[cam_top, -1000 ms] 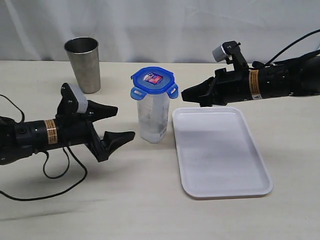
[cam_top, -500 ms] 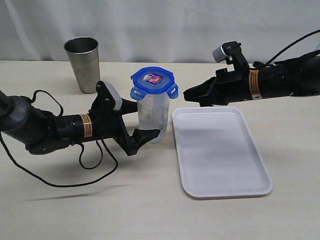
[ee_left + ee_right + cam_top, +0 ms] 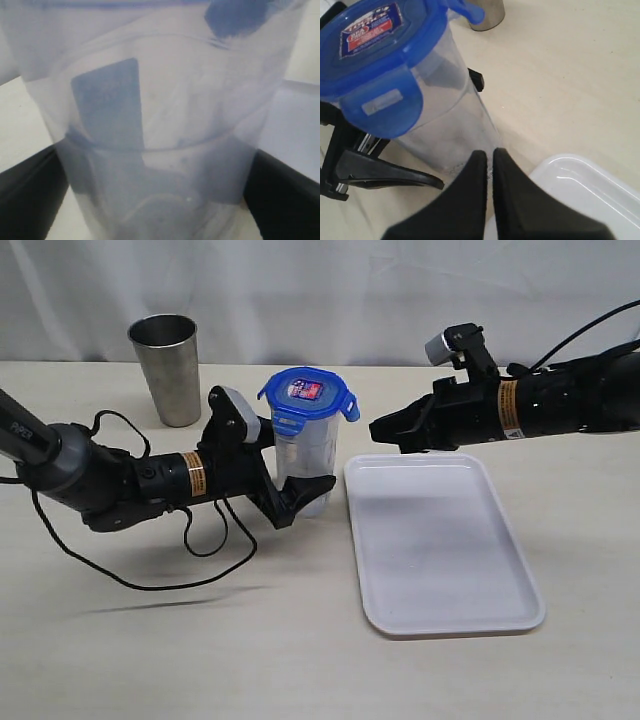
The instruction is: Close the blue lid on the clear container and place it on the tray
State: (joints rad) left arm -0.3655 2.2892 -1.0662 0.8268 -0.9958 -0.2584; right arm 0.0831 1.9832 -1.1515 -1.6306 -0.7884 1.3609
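Since half a second ago the left gripper [image 3: 290, 468] has slid further in, so that the container [image 3: 305, 465] now stands between its spread jaws. The lid [image 3: 308, 393] has also turned a little on top. The container stands upright on the table [image 3: 200, 640], just left of the tray [image 3: 440, 540], and the lid sits on its mouth. Two flaps [image 3: 349, 411] show in the exterior view, jutting outward rather than lying flat against the wall.

One left finger [image 3: 303, 490] lies in front of the container's base and the other sits behind its wall. The left wrist view shows a black finger [image 3: 30, 195] at each side of the clear wall. They seem to meet it, but I cannot tell whether they press.

The right gripper [image 3: 376, 430] hangs with its fingers pressed together, a thin slit between them in its own view [image 3: 489, 156]. Its tip is over the tray's far-left corner, near the lid but apart from it.

Only a narrow gap separates the tray's left rim from the container's base. A tumbler [image 3: 166, 368] stands farther back and to the left, well apart. Bare tabletop runs along the near side of the arms and the tray.

Counted: one container, one lid, one tray, one tumbler, two grippers.
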